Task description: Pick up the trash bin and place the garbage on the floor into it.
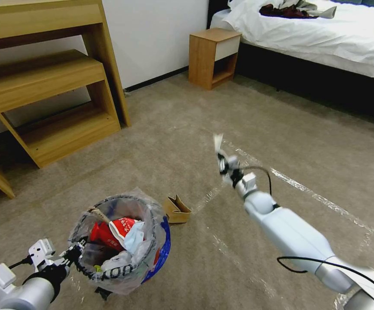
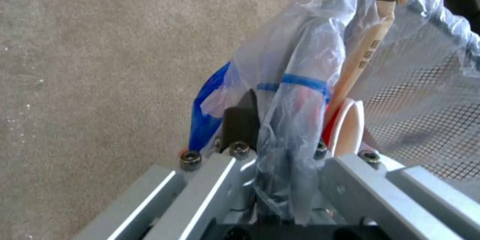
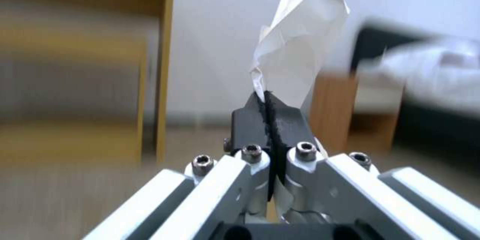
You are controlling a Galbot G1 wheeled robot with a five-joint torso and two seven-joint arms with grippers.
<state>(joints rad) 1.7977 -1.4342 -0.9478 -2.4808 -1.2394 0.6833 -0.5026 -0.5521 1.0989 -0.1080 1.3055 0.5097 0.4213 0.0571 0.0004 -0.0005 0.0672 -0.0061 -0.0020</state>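
Left gripper fingers clamp trash bin rim (bag-veiled) — right gripper pinches paper.

1. Head cam: high, angled down over the floor, both arms in shot.
2. Left wrist cam: close on the trash bin rim, also in head cam.
3. Right wrist cam: looks along the right hand, level, toward the wall.

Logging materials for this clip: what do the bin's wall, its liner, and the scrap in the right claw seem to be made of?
The trash bin wall looks like fine black wire mesh: small regular holes show. Its liner appears to be thin clear plastic film, wrinkled and glossy, gripped at the rim by the left claw. The scrap pinched in the right claw looks like matte white paper with sharp creases.
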